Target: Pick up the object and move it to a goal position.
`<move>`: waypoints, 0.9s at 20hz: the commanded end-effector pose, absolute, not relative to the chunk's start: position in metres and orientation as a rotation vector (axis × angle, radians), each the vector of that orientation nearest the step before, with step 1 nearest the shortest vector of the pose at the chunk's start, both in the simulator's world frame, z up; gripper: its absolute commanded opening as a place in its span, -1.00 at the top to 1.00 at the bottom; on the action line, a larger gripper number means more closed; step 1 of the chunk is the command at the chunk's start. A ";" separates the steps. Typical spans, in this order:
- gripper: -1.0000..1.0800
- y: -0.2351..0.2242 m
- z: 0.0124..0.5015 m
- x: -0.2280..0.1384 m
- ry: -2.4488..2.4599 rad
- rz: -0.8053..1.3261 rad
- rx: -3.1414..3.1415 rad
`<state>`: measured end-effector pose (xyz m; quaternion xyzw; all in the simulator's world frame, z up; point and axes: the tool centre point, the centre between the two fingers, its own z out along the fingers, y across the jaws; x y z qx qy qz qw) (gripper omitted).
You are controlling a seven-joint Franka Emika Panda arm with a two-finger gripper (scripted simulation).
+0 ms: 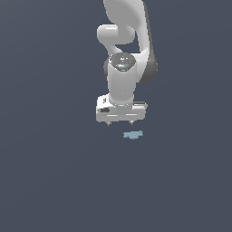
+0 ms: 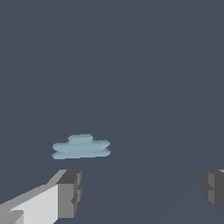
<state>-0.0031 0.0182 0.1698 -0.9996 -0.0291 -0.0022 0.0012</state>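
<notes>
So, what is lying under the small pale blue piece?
Only the flat dark grey floor shows around the blue piece; the patch directly beneath it is covered. The open pincer does not touch it.

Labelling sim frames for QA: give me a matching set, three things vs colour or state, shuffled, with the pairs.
Things:
1. object
2. gripper
3. floor

Descriptions:
A. dark grey-blue, plain
B. pale blue-teal, flat, jagged outline, lying free
C. white body, fingers spread apart, holding nothing

Pairs: 1-B, 2-C, 3-A
</notes>
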 end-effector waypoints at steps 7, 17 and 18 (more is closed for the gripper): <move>-0.92 -0.001 0.169 -0.001 -0.058 -0.003 -3.145; -0.92 -0.012 0.168 0.001 -0.029 -0.001 -3.149; -0.92 -0.012 0.168 0.001 -0.019 -0.001 -3.149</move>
